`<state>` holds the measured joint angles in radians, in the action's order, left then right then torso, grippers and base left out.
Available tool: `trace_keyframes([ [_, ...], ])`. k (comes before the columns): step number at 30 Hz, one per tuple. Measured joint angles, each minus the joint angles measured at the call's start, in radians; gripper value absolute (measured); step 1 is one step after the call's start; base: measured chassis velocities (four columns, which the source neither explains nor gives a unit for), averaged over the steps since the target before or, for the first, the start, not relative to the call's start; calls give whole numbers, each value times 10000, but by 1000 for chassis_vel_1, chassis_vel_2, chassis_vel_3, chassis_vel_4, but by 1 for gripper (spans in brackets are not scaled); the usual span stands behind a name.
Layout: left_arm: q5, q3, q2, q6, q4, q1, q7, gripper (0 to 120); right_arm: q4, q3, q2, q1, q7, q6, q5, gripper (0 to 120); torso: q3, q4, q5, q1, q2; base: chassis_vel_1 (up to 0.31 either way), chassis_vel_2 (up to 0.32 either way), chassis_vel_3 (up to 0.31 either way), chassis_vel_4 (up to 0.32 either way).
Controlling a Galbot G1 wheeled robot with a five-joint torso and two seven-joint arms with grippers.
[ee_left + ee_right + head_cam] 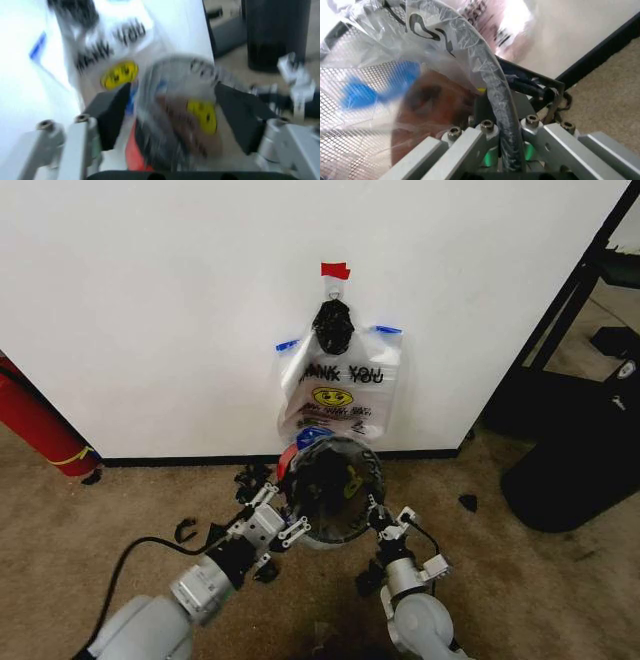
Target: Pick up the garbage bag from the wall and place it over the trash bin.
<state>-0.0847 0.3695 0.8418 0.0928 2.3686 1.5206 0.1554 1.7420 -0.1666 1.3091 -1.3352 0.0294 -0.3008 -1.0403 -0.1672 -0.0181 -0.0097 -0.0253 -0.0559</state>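
Bag being fitted over the bin at the plain white wall (150,300)

Small round black mesh trash bin (335,490), at 6 o'clock below a hanging see-through "THANK YOU" garbage bag (340,395), already wears plastic; right gripper (502,144) pinches its rim, left gripper (177,116) open above it; next: seat film evenly

Motion blur smears the garbage bag (120,56) print and trash bin (175,123).

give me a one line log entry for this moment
bag on wall | lined bin below | left gripper above, right gripper at rim
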Motion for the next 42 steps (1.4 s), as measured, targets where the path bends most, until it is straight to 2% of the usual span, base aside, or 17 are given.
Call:
trace_keyframes([
  [1,0,0,0,0,0,0,0,75,0,0,0,0,0,0,0,0,0,0,0,0,0,0,0,0,0],
  [4,52,288,-55,329,-333,172,751,88,112,-68,-70,-122,-15,-101,-137,0,0,1,0,0,0,0,0,0,0],
  [6,197,307,-41,373,-581,157,965,91,176,-77,-85,-148,-33,-112,-169,0,0,0,0,0,0,0,0,0,0],
  [8,438,317,32,383,-1125,39,1541,98,343,-87,-118,-192,-94,-123,-204,0,-1,0,-2,0,0,0,0,0,0],
  [11,624,325,96,296,-1515,-89,2093,100,491,-72,-174,-221,-118,-123,-192,0,-1,0,-1,0,0,0,0,0,0],
  [16,767,167,188,172,-1716,-267,2233,97,622,-24,-227,-244,-126,-116,-107,0,-1,0,0,0,0,0,0,0,0],
  [26,1474,79,306,164,-2251,-476,1892,59,558,22,-285,-209,-114,-111,177,0,-1,0,0,0,0,0,0,0,0],
  [29,1591,159,299,160,-2300,-478,1998,46,396,19,-301,-134,-90,-133,305,0,-1,0,0,0,0,0,0,0,0],
  [30,1591,159,299,160,-2300,-478,1998,46,396,19,-301,-134,-90,-133,305,0,-1,0,0,0,0,0,0,0,0],
  [34,1688,219,257,142,-2412,-585,2203,28,277,14,-304,-50,-81,-142,366,0,-1,0,0,0,0,0,0,0,0],
  [37,1698,208,257,131,-2459,-616,2212,25,255,13,-304,-34,-80,-143,367,0,-1,0,0,0,0,0,0,0,0],
  [42,1841,47,341,53,-2682,-699,2211,0,235,12,-283,-8,-80,-147,363,0,0,0,0,0,0,0,0,0,0],
])
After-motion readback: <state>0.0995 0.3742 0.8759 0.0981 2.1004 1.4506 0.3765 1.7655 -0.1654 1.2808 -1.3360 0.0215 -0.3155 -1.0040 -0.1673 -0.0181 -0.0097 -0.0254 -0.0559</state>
